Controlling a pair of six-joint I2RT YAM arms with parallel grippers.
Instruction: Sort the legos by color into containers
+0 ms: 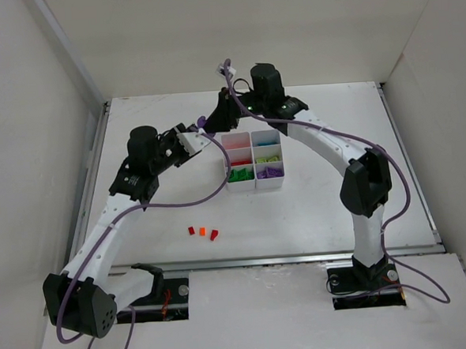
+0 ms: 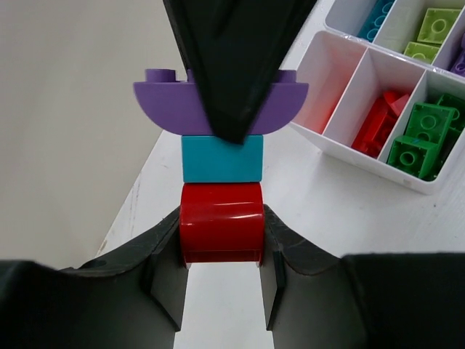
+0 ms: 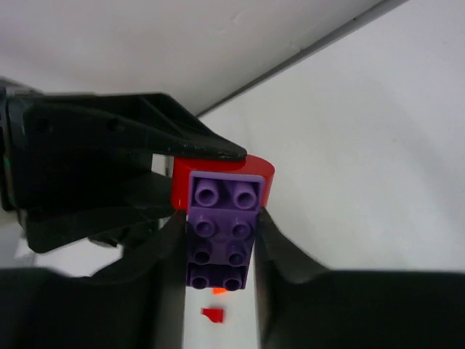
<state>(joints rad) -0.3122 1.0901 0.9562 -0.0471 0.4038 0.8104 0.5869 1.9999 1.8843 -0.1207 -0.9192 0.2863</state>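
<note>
The left gripper point(image 2: 221, 247) is pinching a red brick point(image 2: 221, 218) by its two sides, at the near end of a three-brick stack held in the air just left of the white tray point(image 2: 325, 80). A cyan brick point(image 2: 221, 158) sits in the middle, and a purple brick point(image 2: 163, 102) caps the far end, where the right gripper point(image 3: 220, 254) has clamped on it from the opposite side. The stack's long axis runs straight from one gripper to the other, so separation probably calls for a pull along that line. Three small red and orange bits point(image 1: 202, 232) lie on the table, well apart from the tray.
</note>
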